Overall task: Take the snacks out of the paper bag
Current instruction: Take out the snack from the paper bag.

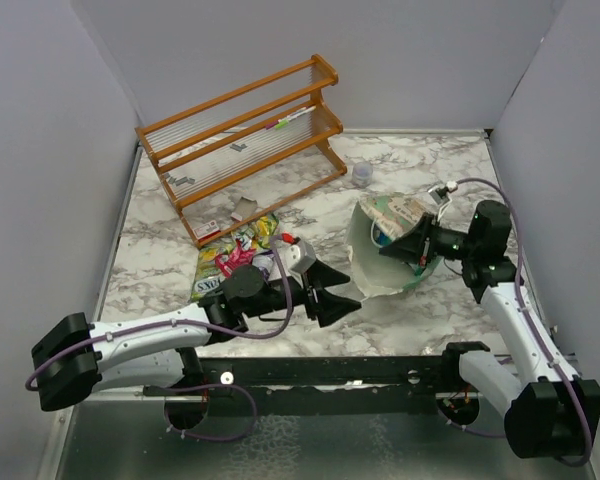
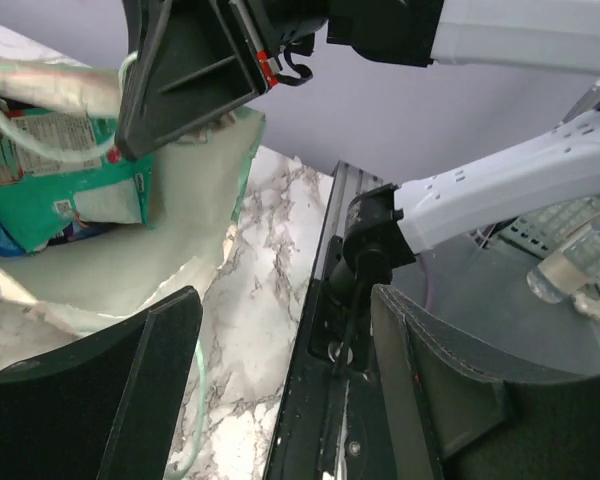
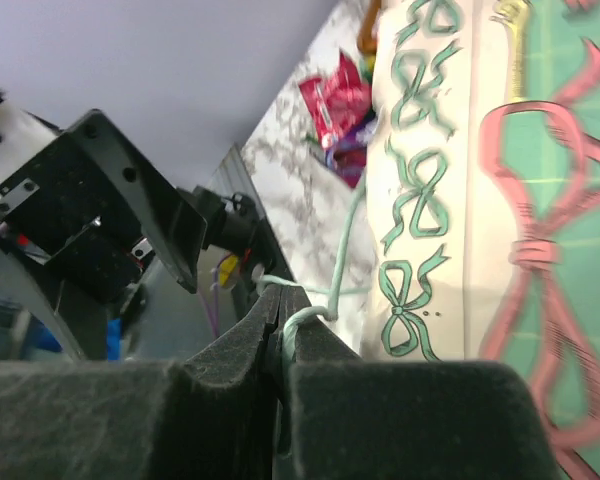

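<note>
From above: my right end effector (image 1: 388,250) holds the mint-green paper bag (image 1: 365,272) tipped open so my outstretched left end effector (image 1: 355,296), fingers apart and empty, can reach in. Left wrist: a teal crinkly snack packet (image 2: 60,190) lies inside the bag. Right wrist: jaws clamped on the thin pale string handle (image 3: 310,313)

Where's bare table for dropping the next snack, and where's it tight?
Bare marble: left strip between wooden rack and left arm; back right corner past the grey cup, behind the paper bag; near edge below the bag. Crowded: snacks piled in front of the rack; left claw at the bag mouth, right claw shut on its string handle.
</note>
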### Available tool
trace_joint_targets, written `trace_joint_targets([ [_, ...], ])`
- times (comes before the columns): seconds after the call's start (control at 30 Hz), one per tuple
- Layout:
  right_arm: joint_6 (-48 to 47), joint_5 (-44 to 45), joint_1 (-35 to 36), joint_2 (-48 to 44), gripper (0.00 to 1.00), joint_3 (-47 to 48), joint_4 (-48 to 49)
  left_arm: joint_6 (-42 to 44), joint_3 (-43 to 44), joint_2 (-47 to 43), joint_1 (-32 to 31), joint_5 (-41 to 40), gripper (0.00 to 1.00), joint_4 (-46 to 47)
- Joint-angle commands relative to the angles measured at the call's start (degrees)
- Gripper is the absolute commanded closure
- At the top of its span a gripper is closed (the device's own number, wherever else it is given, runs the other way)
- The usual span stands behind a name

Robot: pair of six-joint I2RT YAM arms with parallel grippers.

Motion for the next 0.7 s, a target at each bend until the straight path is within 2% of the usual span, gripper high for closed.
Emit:
trace_joint_targets([
  [0.0,-2.3,-3.0,0.5,-2.4,0.98,-2.5,-8.5,4.9,-0.1,3.9,-4.1,-6.7,0.3,5.7],
  [0.23,-0.7,-3.3,0.6,-7.2,0.97,1.1,-6.6,11.7,4.7,14.4,-11.1,-14.1,0.32,9.6],
  [0.33,-0.6,-1.0,0.7,-7.5,0.97,2.6,-5.9,13.2,6.4,18.8,-11.8,-17.5,0.37,12.1],
  [0.53,2.8,-0.1,0.7,-6.8,0.98,4.6,0.4,13.4,10.4,26.9,-12.0,-28.9,0.39,14.1],
  [0.67,1.4,-0.4,0.7,-5.8,0.98,5.4,-0.5,14.1,10.9,31.4,-12.0,-35.4,0.59,19.2],
])
